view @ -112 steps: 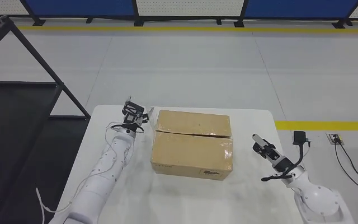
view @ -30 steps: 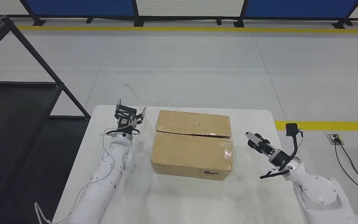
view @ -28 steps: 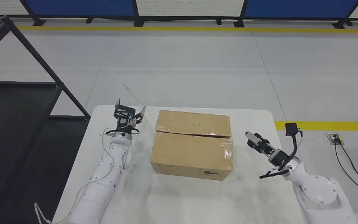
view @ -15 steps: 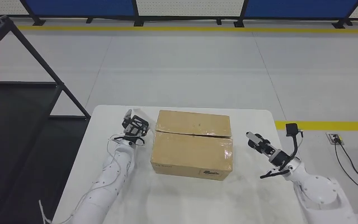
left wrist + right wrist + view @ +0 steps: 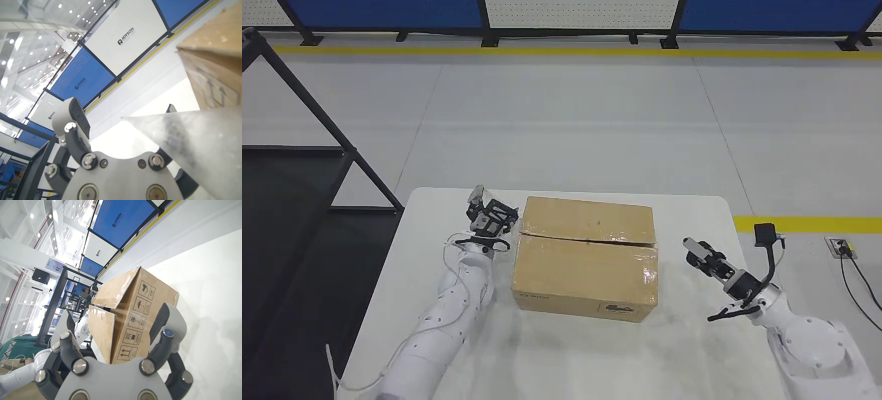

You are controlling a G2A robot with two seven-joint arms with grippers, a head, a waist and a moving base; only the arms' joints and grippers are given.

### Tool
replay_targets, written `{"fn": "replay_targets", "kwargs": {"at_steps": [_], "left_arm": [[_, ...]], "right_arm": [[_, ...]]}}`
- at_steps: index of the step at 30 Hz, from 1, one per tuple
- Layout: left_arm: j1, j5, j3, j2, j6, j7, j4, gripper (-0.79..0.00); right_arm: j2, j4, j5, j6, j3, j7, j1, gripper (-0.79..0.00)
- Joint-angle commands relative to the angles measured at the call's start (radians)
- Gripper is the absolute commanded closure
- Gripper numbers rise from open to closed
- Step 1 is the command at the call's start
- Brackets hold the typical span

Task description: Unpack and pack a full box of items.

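Brown cardboard box [image 5: 585,258] sits mid white table [image 5: 572,352], flaps down, nothing out: you have all unpacking ahead. Left gripper [image 5: 490,213] at its far corner, right gripper [image 5: 694,248] apart, both jaws spread.

The brown cardboard box [image 5: 113,294] carries a column of black handling pictograms [image 5: 139,321] on its end wall: paired up-arrows, a glass and an umbrella among them. The blue wall panel [image 5: 81,83] and the white perforated wall panel [image 5: 128,37] each bear a short logo line.
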Motion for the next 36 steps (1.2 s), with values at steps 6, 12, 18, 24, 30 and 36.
{"fn": "replay_targets", "kwargs": {"at_steps": [6, 12, 18, 24, 30, 36], "left_arm": [[-0.002, -0.089, -0.060, 0.004, 0.075, 0.115, 0.002, -0.785], [0.022, -0.148, -0.120, 0.023, 0.051, 0.169, -0.041, -0.785], [0.070, -0.172, -0.174, 0.046, 0.022, 0.181, -0.115, -0.785], [0.142, -0.154, -0.214, 0.066, 0.031, 0.170, -0.205, -0.785], [0.238, -0.181, -0.260, 0.078, 0.052, 0.171, -0.319, -0.785], [0.324, -0.204, -0.307, 0.087, 0.087, 0.170, -0.423, -0.785]], "right_arm": [[0.001, -0.010, 0.002, 0.004, -0.002, -0.003, -0.005, -0.785], [0.001, -0.011, -0.003, 0.008, -0.018, 0.002, 0.011, -0.785], [0.002, -0.006, -0.005, 0.006, -0.028, 0.009, 0.023, -0.785], [0.003, -0.007, -0.006, 0.003, -0.031, 0.012, 0.026, -0.785], [0.005, -0.002, -0.005, -0.001, -0.033, 0.016, 0.029, -0.785], [0.006, 0.005, -0.006, -0.003, -0.040, 0.025, 0.041, -0.785]]}}
